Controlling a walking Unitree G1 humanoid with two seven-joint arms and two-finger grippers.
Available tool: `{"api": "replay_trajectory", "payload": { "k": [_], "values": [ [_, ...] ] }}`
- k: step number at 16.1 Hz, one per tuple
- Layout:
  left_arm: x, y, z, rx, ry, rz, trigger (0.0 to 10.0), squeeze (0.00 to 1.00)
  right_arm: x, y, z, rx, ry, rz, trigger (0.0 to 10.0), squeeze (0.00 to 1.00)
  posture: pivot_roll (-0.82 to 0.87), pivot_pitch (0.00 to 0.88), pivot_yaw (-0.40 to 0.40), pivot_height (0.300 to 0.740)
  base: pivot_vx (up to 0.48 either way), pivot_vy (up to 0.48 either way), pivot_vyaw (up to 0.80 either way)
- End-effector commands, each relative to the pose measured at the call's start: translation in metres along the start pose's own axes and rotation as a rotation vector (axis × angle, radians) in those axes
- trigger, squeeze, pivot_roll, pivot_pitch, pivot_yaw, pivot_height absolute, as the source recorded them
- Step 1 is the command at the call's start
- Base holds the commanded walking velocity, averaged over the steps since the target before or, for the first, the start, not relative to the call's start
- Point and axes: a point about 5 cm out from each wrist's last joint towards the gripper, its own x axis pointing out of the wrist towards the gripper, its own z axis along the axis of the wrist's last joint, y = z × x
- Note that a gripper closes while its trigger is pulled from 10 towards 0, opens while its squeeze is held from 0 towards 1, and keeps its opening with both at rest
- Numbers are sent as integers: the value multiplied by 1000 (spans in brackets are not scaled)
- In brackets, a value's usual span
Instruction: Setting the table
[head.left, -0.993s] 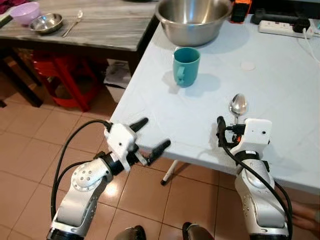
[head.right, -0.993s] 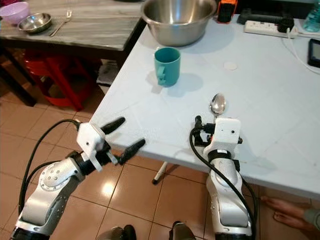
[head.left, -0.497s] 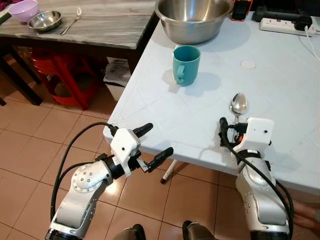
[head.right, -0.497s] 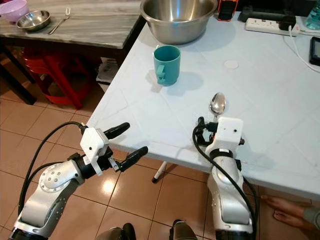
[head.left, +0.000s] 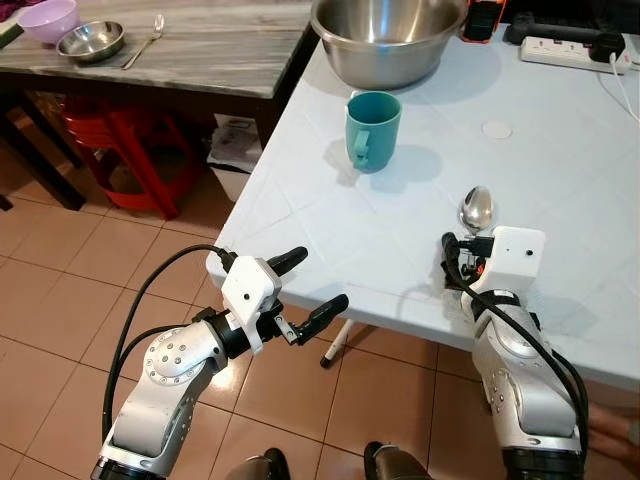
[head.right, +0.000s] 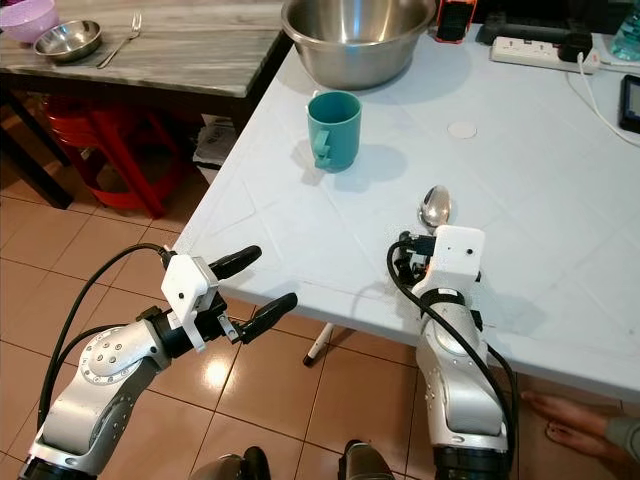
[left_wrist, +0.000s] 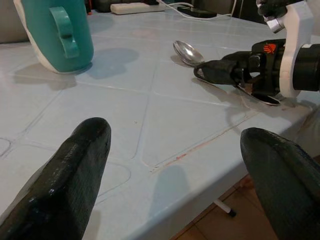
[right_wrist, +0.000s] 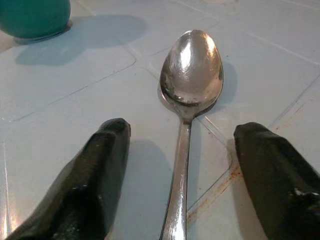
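Spoon (right_wrist: 186, 105) flat on table (head.left: 560, 150) btwn open right end effector (right_wrist: 182, 175) fingers, teal mug (head.left: 372, 130) nearby.

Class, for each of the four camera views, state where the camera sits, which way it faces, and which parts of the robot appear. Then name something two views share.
Left eye view: on the head, looking down at the white table; both arms, left gripper off the edge.
Right eye view: same head, same scene, shifted slightly.
Left wrist view: looks between its fingers across the table at the teal mug and right gripper.
Right wrist view: looks along open jaws straddling the spoon.
Shared: spoon and mug appear in both wrist views.
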Motion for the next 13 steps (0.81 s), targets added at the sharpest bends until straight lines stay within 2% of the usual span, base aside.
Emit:
{"api": "replay_trajectory", "payload": {
  "k": [1,7,13],
  "values": [
    [-3,-1,1,8,9,-15,10000,0,-4,-1,-15,-2,83,-5,0,0,-180,238,80,740,0,0,0],
    [-3,0,0,5,15,-17,10000,0,-2,-9,-19,58,166,-20,0,0,-179,235,82,740,0,0,0],
    [-3,-1,0,13,22,-38,10000,0,-6,-3,-29,79,278,28,0,0,-177,238,86,740,0,0,0]
  ]
}}
